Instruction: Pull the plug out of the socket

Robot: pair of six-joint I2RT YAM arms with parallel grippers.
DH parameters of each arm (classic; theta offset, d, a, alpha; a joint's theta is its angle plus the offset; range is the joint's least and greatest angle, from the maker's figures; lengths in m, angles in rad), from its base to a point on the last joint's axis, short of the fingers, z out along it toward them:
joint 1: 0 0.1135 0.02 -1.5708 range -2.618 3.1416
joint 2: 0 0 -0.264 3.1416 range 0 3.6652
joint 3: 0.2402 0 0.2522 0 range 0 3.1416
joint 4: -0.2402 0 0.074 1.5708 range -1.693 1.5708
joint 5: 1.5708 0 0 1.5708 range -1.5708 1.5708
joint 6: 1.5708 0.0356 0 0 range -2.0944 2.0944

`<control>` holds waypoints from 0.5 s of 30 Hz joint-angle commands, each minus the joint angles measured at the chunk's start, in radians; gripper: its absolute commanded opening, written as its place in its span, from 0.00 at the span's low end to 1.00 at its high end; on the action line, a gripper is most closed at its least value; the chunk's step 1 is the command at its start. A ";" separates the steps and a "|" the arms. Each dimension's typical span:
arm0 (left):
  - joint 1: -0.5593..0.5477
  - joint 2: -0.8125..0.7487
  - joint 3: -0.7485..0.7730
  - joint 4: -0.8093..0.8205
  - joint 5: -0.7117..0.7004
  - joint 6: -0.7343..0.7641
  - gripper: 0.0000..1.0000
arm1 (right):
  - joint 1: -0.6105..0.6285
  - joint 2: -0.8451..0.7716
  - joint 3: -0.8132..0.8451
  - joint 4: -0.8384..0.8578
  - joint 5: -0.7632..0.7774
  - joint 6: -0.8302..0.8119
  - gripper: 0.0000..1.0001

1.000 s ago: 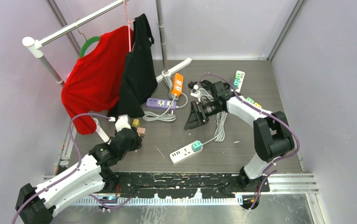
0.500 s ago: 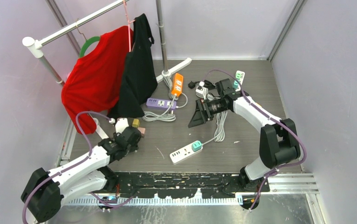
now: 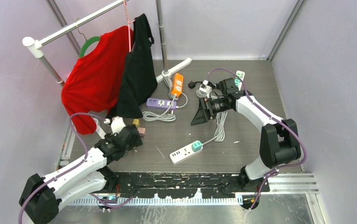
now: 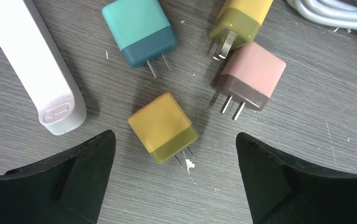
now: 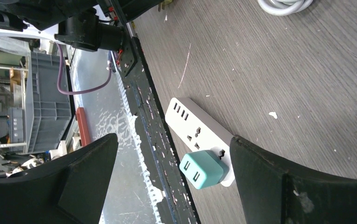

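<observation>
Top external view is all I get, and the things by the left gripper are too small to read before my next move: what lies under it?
Observer: The left gripper is open over a loose yellow adapter, not touching it.
Operator: Is that adapter alone there?
Observer: No. A teal adapter, a pink adapter and an olive adapter lie around it, and all four have their prongs bare.
Operator: And what does the right wrist show?
Observer: The right gripper is open, framing a teal plug seated in the white power strip, with an empty socket beside it.
</observation>
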 commanded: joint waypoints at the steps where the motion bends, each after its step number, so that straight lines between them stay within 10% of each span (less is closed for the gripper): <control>1: 0.005 -0.052 -0.005 -0.018 -0.045 -0.039 0.99 | -0.007 -0.047 0.027 -0.019 -0.007 -0.053 0.94; 15: 0.005 -0.383 -0.037 0.144 0.367 0.110 0.99 | -0.007 -0.160 -0.048 -0.146 -0.078 -0.531 0.97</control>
